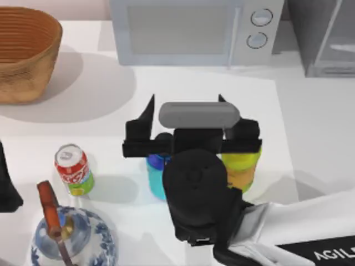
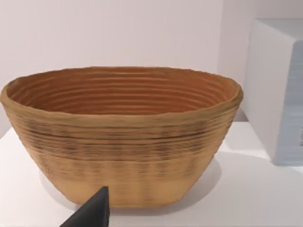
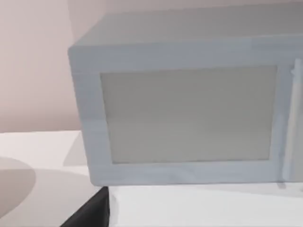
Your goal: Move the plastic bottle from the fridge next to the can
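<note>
The right gripper [image 1: 186, 119], fingers spread apart, hovers directly over the upright stout blue plastic bottle [image 1: 156, 176], which stands right of the small red soda can [image 1: 73, 169].

Bright, even, glare-free light, soft grey shadows beside the basket [image 1: 22, 52] and can [image 1: 73, 169].

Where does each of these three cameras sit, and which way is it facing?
Top view: above the table, looking down; my right arm's gripper hangs over the plastic bottle and a yellow-green bottle, right of the can.
Left wrist view: on my left arm, facing the wicker basket; a dark gripper tip shows.
Right wrist view: on my right arm, facing the microwave.
Shared: top and left wrist views both show the basket.
</note>
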Available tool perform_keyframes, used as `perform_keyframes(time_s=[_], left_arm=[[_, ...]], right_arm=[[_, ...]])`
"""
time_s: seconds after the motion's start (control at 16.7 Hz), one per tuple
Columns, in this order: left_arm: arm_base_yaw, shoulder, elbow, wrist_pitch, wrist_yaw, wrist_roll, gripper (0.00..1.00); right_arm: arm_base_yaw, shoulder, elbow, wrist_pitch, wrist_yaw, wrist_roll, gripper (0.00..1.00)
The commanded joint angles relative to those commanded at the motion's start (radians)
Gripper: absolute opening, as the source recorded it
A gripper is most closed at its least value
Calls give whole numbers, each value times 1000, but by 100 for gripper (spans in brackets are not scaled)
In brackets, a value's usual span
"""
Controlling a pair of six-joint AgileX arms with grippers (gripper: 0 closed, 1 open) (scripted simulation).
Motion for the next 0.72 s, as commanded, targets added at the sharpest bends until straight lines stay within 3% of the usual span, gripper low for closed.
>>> perform_keyframes(time_s=[0.72], left_arm=[[0, 0, 0, 0, 0, 0, 100]], right_arm=[[-678, -1215, -480, -511, -691, -109, 100]])
